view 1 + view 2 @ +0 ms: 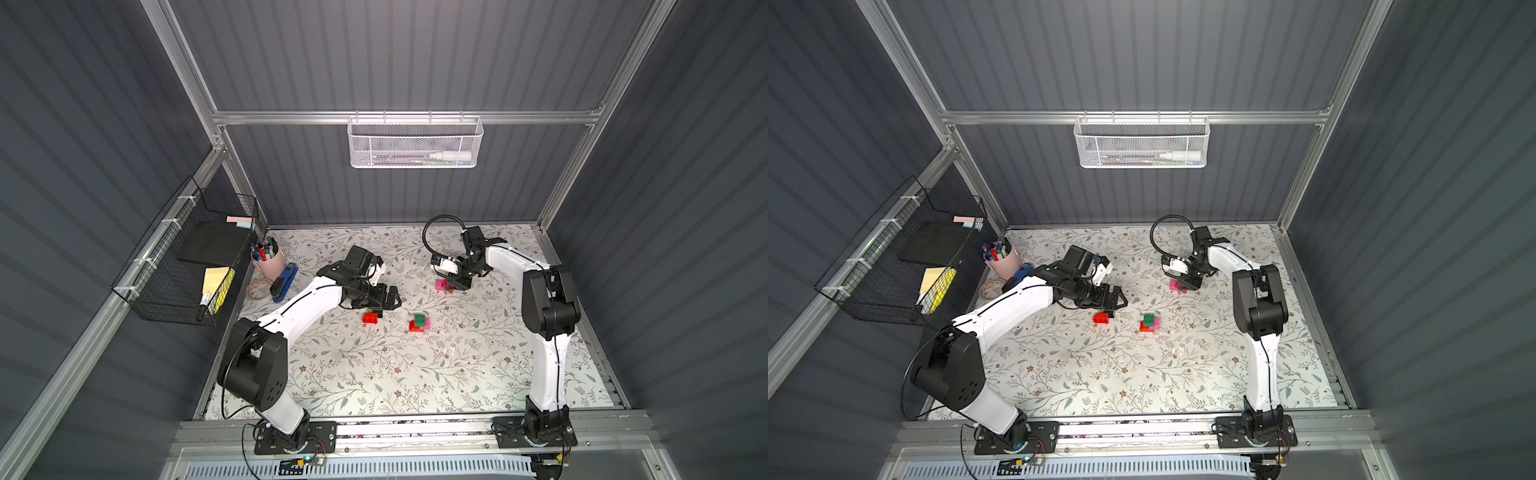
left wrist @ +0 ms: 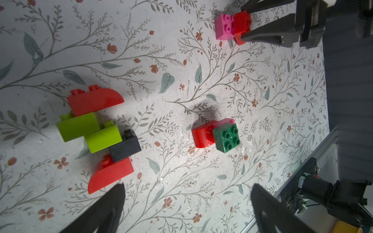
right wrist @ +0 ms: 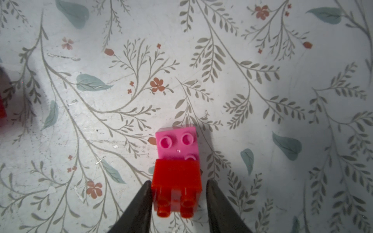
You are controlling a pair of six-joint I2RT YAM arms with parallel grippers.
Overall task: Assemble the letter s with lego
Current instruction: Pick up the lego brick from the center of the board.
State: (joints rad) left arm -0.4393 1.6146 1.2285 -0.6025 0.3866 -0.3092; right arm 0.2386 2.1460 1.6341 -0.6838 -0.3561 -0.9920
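L arm (image 1: 307, 303) is reaching from its base at the near L edge, its long link slanting up twd the table's centre. The wrist is bending over so the L gripper (image 2: 187, 203) is hovering w/ jaws spread wide and nothing btw them. It is hanging just above the joined run of lego (image 2: 96, 139): a red curved piece, two lime greens, a black one and another red curved piece, stepped in a chain and lying flat on the floral table (image 1: 457, 374). Near that run but apart from it, a small stack (image 2: 218, 135) is sitting, w/ a dark green brick on top of red and pink. R arm (image 1: 548, 299) is standing up from its base at the near R edge, folding at the elbow and stretching back and inward. Its wrist is dipping so the R gripper (image 3: 178, 185) is pointing down at the far-centre of the table. The jaws are sitting narrow on both sides of a red brick (image 3: 177, 177), which is tipped w/ studs facing the wrist cam and lying over one end of a pink brick (image 3: 177, 141) on the table. One finger is touching the red brick. By the other there's a thin dark sliver, prob. shadow, so can't tell whether it's gripping or let go.
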